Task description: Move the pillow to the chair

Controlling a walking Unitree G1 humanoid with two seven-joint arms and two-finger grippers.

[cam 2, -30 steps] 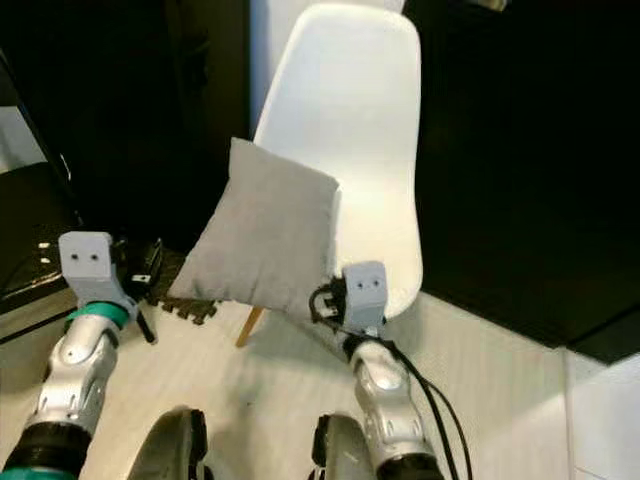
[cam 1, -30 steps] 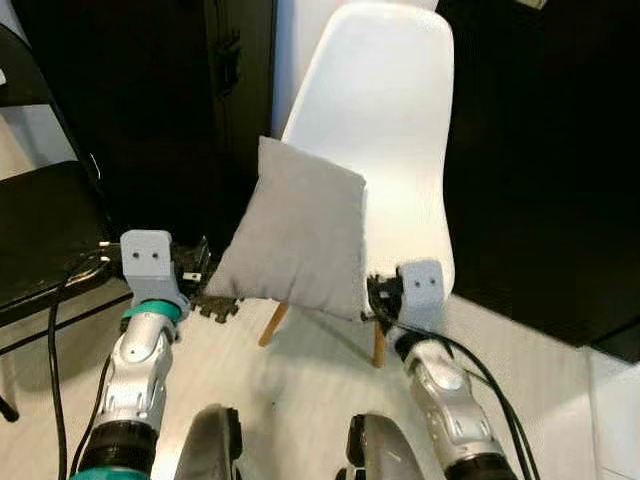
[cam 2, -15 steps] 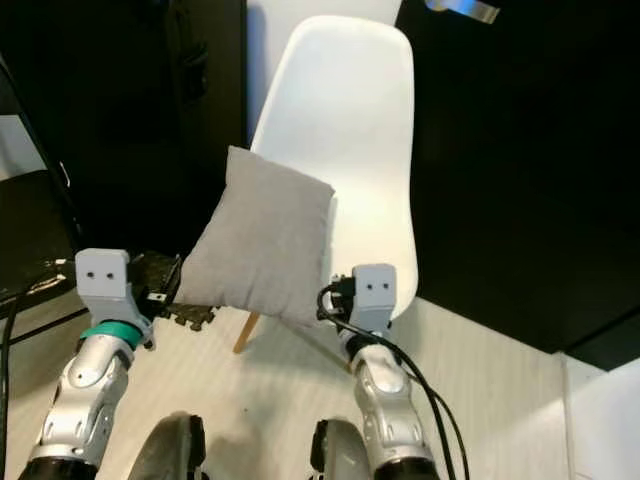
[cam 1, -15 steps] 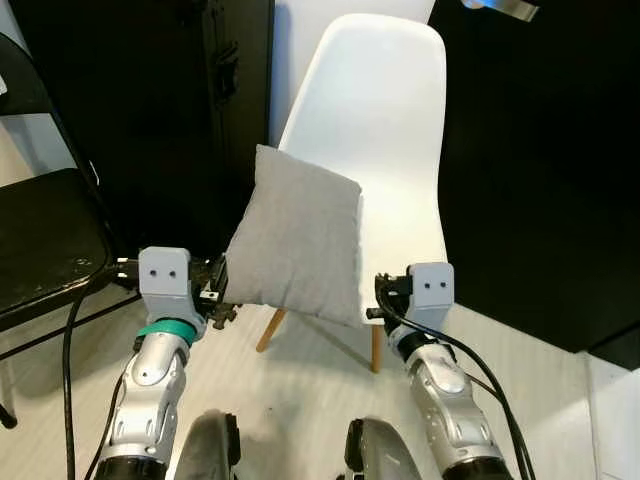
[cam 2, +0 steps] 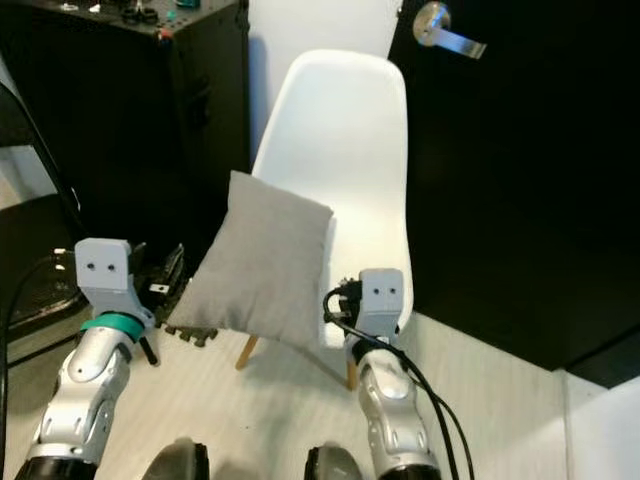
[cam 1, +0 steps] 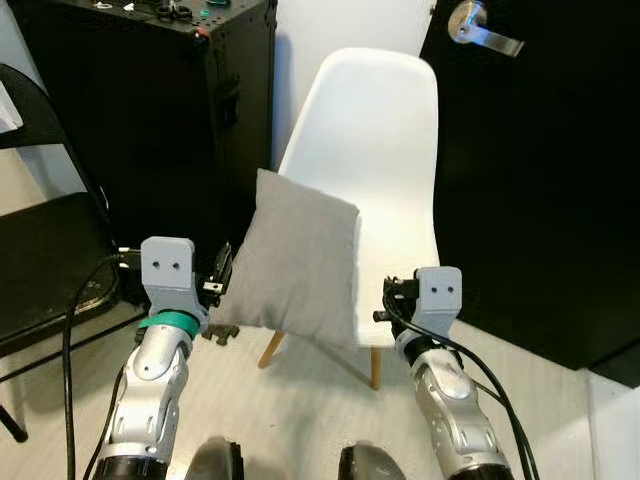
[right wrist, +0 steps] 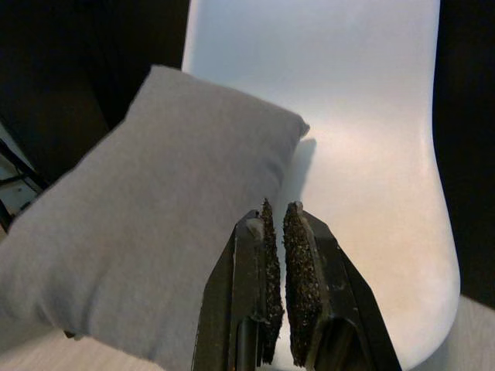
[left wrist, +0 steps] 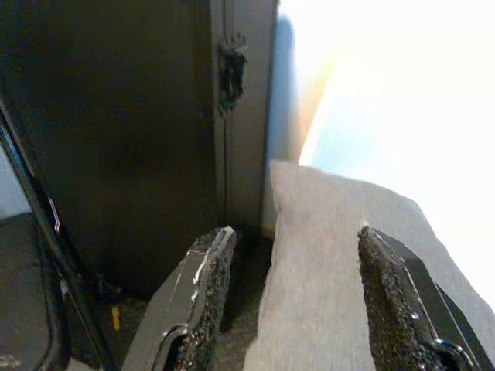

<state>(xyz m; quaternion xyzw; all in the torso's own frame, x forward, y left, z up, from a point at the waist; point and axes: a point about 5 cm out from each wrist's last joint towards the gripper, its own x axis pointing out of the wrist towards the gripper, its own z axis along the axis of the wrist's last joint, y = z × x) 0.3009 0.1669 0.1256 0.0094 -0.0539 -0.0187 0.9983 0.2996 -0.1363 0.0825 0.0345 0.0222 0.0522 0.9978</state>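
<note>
A grey square pillow [cam 1: 295,260] stands tilted over the front left of the white shell chair [cam 1: 385,130], and its lower left corner hangs past the seat edge. My right gripper [right wrist: 277,212] is shut at the pillow's lower right corner, holding nothing. It sits just in front of the seat [cam 1: 383,300]. My left gripper [left wrist: 290,255] is open beside the pillow's left edge [cam 1: 218,275], with the pillow's edge showing in the gap between its fingers, a little beyond them.
A tall black case [cam 1: 150,100] stands close on the chair's left. A black folding chair [cam 1: 45,260] is at the far left. A black door with a silver handle [cam 1: 485,30] is on the right. A dark foam piece [cam 1: 225,335] lies on the pale floor.
The camera has tilted up, showing the door handle and the case top. My left gripper has risen and moved right to the pillow's left edge. The right gripper holds nothing.
</note>
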